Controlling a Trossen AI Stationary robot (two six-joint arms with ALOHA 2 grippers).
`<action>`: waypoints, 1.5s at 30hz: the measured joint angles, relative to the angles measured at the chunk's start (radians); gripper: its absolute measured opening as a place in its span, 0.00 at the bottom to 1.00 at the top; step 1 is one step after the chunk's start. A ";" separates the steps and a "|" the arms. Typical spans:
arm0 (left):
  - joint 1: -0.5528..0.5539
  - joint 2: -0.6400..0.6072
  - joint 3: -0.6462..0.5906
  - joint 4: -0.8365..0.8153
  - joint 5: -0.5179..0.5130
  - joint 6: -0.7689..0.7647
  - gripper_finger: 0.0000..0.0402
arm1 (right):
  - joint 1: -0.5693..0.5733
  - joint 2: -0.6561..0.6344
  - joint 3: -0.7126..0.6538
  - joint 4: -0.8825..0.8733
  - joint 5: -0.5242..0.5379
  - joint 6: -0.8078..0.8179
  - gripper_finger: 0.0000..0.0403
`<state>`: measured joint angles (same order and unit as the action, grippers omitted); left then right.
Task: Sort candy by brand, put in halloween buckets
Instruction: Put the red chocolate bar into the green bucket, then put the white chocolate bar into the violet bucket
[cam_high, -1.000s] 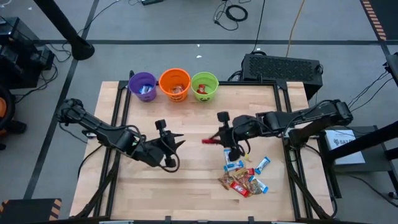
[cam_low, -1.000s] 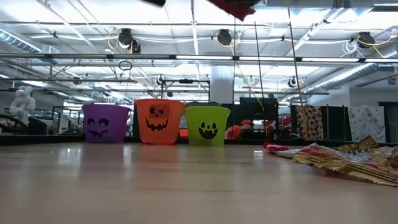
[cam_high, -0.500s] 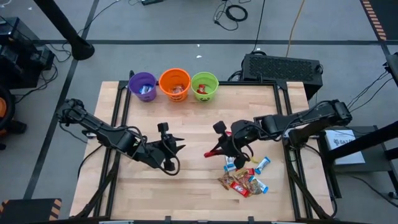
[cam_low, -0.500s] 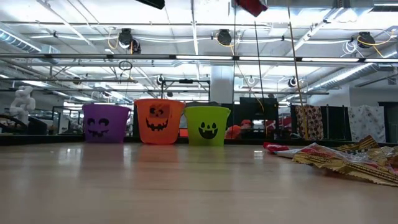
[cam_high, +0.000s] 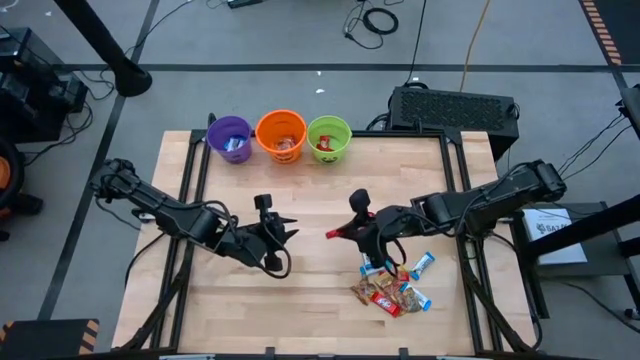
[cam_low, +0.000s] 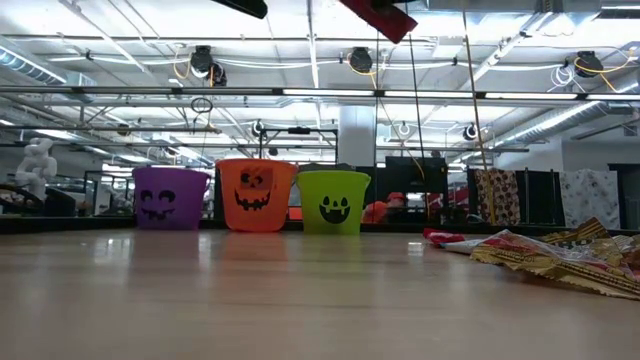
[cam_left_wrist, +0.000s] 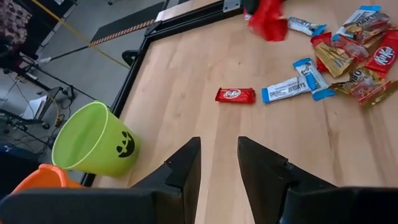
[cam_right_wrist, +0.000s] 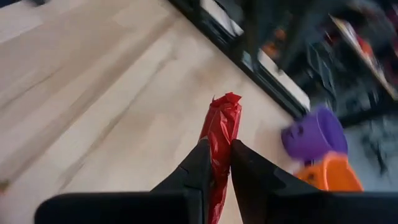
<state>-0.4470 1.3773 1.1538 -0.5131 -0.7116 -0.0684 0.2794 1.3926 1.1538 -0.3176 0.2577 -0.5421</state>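
Note:
Three halloween buckets stand in a row at the table's far edge: purple (cam_high: 230, 138), orange (cam_high: 281, 135) and green (cam_high: 329, 139), each with candy inside. A heap of wrapped candy (cam_high: 392, 285) lies at the near right. One red bar (cam_left_wrist: 235, 94) lies flat by itself beside the heap. My right gripper (cam_high: 345, 232) is over the table's middle, shut on a red candy (cam_high: 333, 234). My left gripper (cam_high: 287, 230) faces it from the left, open and empty, well above the wood. My right gripper pinches the red candy between its two fingers, across the wrapper's middle (cam_right_wrist: 219, 142). The wrapper's crimped end (cam_right_wrist: 225, 102) sticks out past the fingertips. The fingers slant downward from the table's right. The candy (cam_low: 378, 15) is lifted well clear of the table.
Bare wood lies between the grippers and the buckets. Black rails (cam_high: 196, 170) run along the table's left and right sides. A dark box (cam_high: 455, 108) sits beyond the far right corner.
My right gripper has rolled about its own axis and shifted a little over the table's middle, still shut on the red candy. The candy has turned with it and stays clear of the wood.

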 joint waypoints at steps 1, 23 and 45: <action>0.002 0.000 0.000 0.001 0.000 0.001 0.28 | -0.003 0.000 0.000 0.001 0.029 0.046 0.12; 0.048 0.000 0.000 0.010 -0.001 0.003 0.28 | -0.703 0.150 -0.064 0.558 -0.015 -0.007 0.12; 0.054 0.000 0.000 0.007 0.000 -0.001 0.28 | -0.636 -0.073 -0.044 0.008 -0.211 0.360 0.62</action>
<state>-0.3926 1.3777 1.1542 -0.5064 -0.7116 -0.0699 -0.3564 1.3197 1.1095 -0.3096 0.0468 -0.1821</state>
